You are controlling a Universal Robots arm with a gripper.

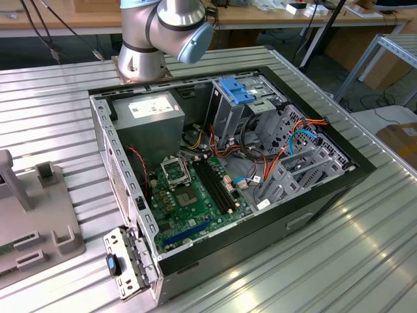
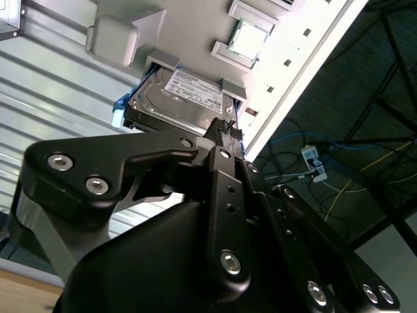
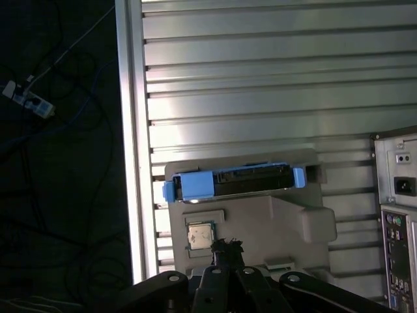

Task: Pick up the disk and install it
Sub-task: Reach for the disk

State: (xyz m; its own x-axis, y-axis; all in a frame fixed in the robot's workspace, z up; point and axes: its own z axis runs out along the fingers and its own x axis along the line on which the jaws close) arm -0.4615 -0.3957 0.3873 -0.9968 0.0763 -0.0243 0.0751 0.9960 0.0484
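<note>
The disk, a grey hard drive in a bright blue carrier frame, stands on edge in a slot of a grey holder block on the ribbed metal table. The second wrist view shows the disk's labelled face between two grey tabs of the holder. My gripper hovers over the holder, a short way from the disk and not touching it. Its black fingertips are pressed together with nothing between them. In the exterior view, the arm's silver base stands behind the computer case.
An open computer case lies on the table, with a blue bracket on top of its metal drive cage. The case's rear panel stands close to the holder. A processor chip sits in the holder. The table edge drops to a dark floor with cables.
</note>
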